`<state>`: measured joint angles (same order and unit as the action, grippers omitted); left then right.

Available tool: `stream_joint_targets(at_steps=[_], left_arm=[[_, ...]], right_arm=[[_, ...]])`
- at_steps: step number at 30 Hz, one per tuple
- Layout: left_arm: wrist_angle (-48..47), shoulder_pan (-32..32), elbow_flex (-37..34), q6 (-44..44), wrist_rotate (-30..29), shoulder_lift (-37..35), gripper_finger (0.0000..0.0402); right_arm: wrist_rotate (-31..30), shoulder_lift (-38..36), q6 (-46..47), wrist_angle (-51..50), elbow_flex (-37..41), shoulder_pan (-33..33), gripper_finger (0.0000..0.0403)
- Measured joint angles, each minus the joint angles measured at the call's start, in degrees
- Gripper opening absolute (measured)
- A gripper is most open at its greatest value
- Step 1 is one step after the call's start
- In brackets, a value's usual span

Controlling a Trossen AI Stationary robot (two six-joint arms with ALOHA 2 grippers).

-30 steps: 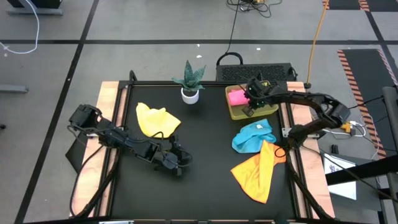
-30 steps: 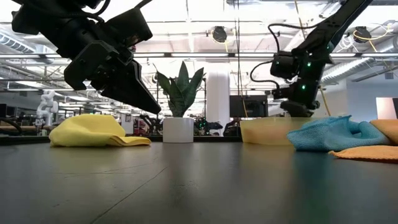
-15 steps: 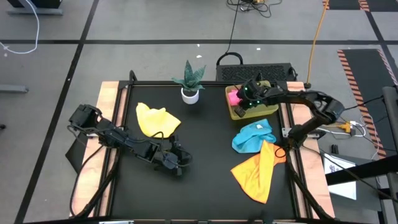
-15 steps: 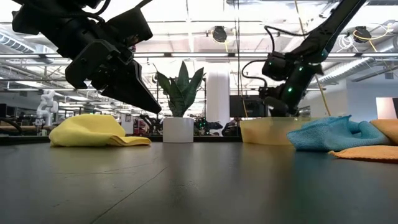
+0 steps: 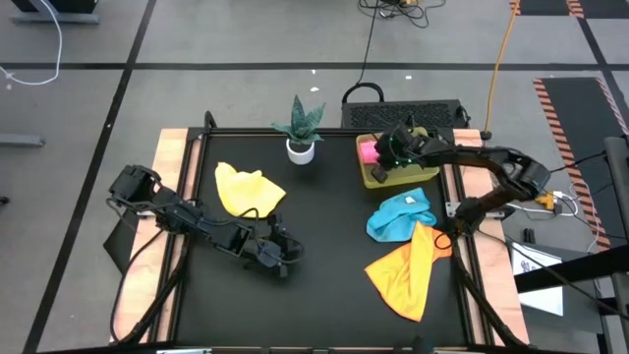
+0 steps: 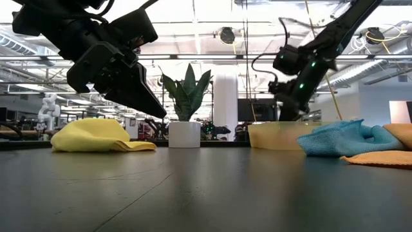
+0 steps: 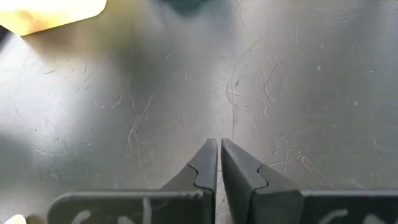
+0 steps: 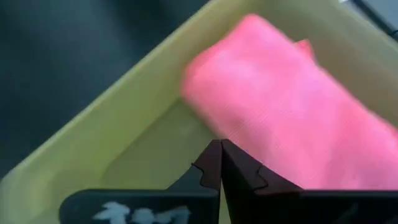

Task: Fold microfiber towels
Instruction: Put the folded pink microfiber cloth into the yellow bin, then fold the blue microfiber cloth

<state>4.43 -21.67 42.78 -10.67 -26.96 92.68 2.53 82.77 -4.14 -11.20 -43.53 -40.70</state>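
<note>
A folded pink towel (image 5: pixel 370 151) lies in the yellow-green tray (image 5: pixel 418 178) at the table's far right. My right gripper (image 5: pixel 379 174) reaches down into that tray, shut, its tips (image 8: pixel 219 145) at the pink towel's (image 8: pixel 292 106) edge. A crumpled yellow towel (image 5: pixel 246 189) lies at the far left. A bunched light blue towel (image 5: pixel 401 214) rests partly on a spread orange towel (image 5: pixel 405 273) at the right. My left gripper (image 5: pixel 286 258) hangs shut above bare table (image 7: pixel 219 142) near the middle, holding nothing. My right gripper comes slanting down from the table's right into the tray. Its shut fingertips (image 8: pixel 211 155) stand at the edge of the folded pink towel (image 8: pixel 236 134), over the tray floor. Whether they touch the cloth, I cannot tell.
A potted plant (image 5: pixel 301 130) in a white pot stands at the far edge, between the yellow towel and the tray. The dark tabletop (image 5: pixel 324 226) lies bare in the middle and toward the near edge. The tray's wall (image 6: pixel 273 136) hides my right fingertips in the low view.
My right gripper has swung a little toward the table's left inside the tray and tipped about its wrist, staying shut. The pink towel lies as before.
</note>
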Motion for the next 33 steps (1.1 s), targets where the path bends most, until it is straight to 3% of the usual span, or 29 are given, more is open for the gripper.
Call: stream_joint_targets(at_steps=[3,7,12,16,19,24,29,33], left_arm=[[0.0,0.0,0.0,0.0,0.0,0.0,0.0026],[0.0,0.0,0.0,-0.2,0.0,0.0,0.0026],[0.4,0.0,0.0,-0.4,0.0,0.0,0.0026],[1.2,0.0,0.0,-0.6,0.0,0.0,0.0026],[1.8,-0.2,0.0,-0.6,0.0,0.0,0.0026],[1.8,-1.0,0.0,-1.5,0.1,0.0,0.0026],[1.8,-2.0,0.0,-1.8,0.1,0.0,0.0026],[1.9,-2.7,0.0,-1.9,0.1,0.0,0.0026]], right_arm=[[-0.2,-4.9,0.3,-6.0,0.0,2.3,0.0000],[-7.7,-13.2,3.5,-15.3,0.0,10.4,0.0000],[-8.6,-20.2,10.2,-21.1,0.0,26.8,0.0000],[-8.5,-21.1,13.9,-21.4,0.0,41.3,0.0001],[-8.6,-20.5,19.0,-22.9,0.0,48.6,0.0014],[-9.0,-20.6,27.6,-34.0,0.0,51.8,0.0071],[-15.9,-20.6,25.1,-45.1,0.0,51.7,0.0126],[-20.5,-20.6,24.2,-48.6,1.0,51.7,0.0134]])
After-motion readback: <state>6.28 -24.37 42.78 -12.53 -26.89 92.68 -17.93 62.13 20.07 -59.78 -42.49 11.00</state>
